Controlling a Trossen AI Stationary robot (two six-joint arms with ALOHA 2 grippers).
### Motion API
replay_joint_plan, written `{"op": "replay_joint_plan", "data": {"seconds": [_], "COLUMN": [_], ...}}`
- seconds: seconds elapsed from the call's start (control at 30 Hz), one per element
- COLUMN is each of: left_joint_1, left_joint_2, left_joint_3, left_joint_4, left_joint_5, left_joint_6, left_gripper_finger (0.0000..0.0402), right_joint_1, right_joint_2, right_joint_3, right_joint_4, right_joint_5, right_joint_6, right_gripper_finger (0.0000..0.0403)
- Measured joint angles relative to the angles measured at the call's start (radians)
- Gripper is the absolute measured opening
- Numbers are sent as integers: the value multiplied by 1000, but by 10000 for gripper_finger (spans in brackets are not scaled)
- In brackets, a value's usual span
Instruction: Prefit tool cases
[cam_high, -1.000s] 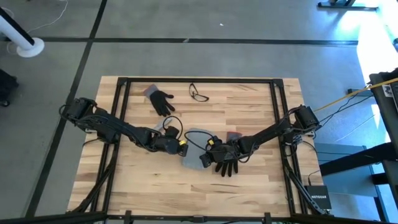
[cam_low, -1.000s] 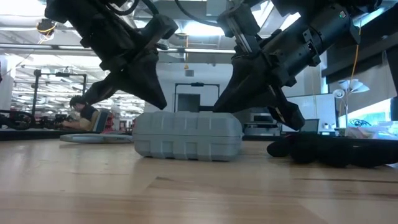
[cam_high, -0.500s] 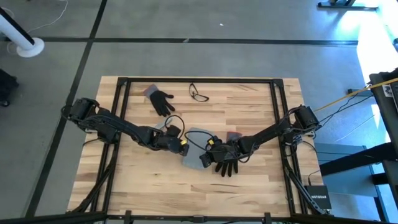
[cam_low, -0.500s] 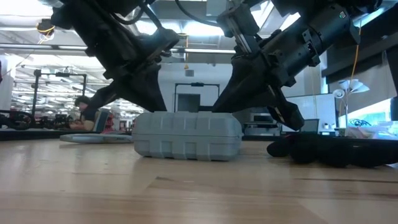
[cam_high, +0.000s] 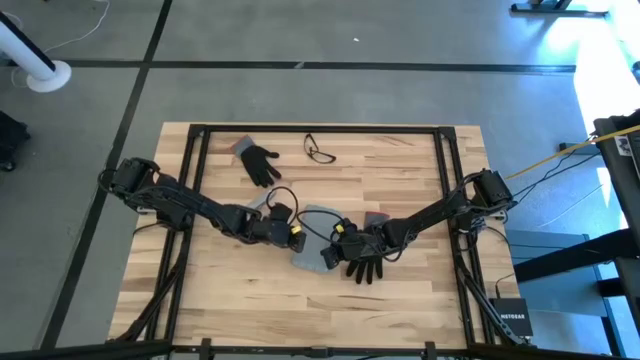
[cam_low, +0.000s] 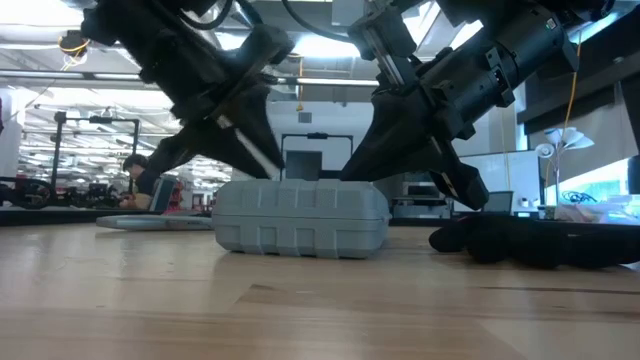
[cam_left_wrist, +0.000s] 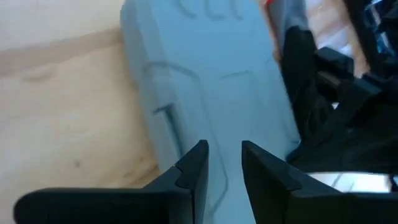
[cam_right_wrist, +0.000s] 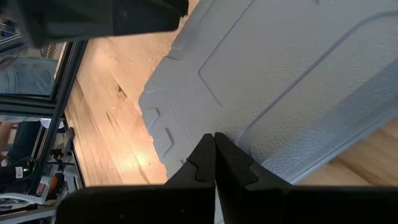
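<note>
Left gripper (cam_left_wrist: 224, 163) parted over tool case (cam_left_wrist: 205, 74) — right gripper (cam_right_wrist: 214, 155) shut.

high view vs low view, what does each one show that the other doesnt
Only the high view shows the eyeglasses and a black glove at the table's far edge, plus both arms reaching in from opposite sides.

Only the low view shows the tool case's ribbed side wall, its closed profile flat on the table, and the room behind, where a person sits.

Both show the case, the left gripper and right gripper down at it, and a second black glove beside it.
</note>
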Motion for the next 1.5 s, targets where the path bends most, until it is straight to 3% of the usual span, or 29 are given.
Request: {"op": "replay_joint_plan", "data": {"seconds": [0.17, 0.27, 0.37, 0.53, 0.87, 1.5], "left_joint_1": [26, 33, 43, 45, 45, 60], "left_joint_2": [0, -1, -5, -7, -7, 7], "left_joint_3": [0, 0, 11, 38, 42, 72], "left_joint_4": [16, 9, -146, -360, -273, -257], "left_joint_5": [-4, 61, 124, 76, 69, 83], "left_joint_6": [114, 230, 247, 188, 84, 81], "left_gripper_finger": [90, 90, 90, 90, 90, 90], "right_joint_1": [0, 1, 1, 1, 1, -7], "right_joint_2": [0, 0, 0, 0, 0, 0], "right_joint_3": [0, 0, 0, 0, 0, 0], "right_joint_4": [0, 0, 1, 2, 2, 0], "right_joint_5": [2, 3, 3, 3, 3, -6], "right_joint_6": [1, 13, 14, 17, 18, 17], "right_gripper_finger": [0, 0, 0, 0, 0, 0]}}
